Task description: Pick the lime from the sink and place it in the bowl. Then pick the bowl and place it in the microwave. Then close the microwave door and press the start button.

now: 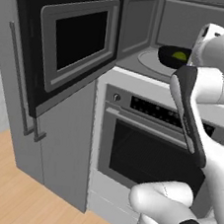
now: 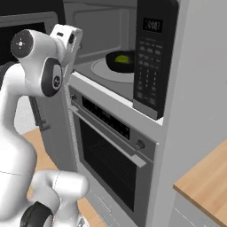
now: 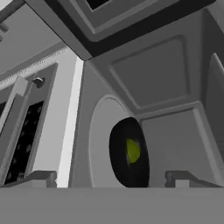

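**A:** So where are we with the small glossy green lime? We see it sitting inside the small round shallow black bowl, and that bowl rests on the pale round turntable in the grey cavity of the built-in black and grey microwave. In the right base view the bowl is toward 3 o'clock on the turntable, close to the dark vertical button panel.

**B:** Yep, same from the hand camera: bowl at about 6 o'clock of the frame with the lime showing in it. Our two-finger gripper has its dark fingertips spread wide either side of the bowl, touching nothing, gripping nothing. We'd guess it's open like that because the bowl is already set down.

**A:** And the wide black microwave door with its grey steel frame? In the left base view it's swung wide out at 9 to 10 o'clock, well away from the cavity.

**B:** So the fetch-and-load part looks done to us. What's left is backing the hand clear of the opening, pushing that door shut, then the start button. The larger oven below isn't involved.
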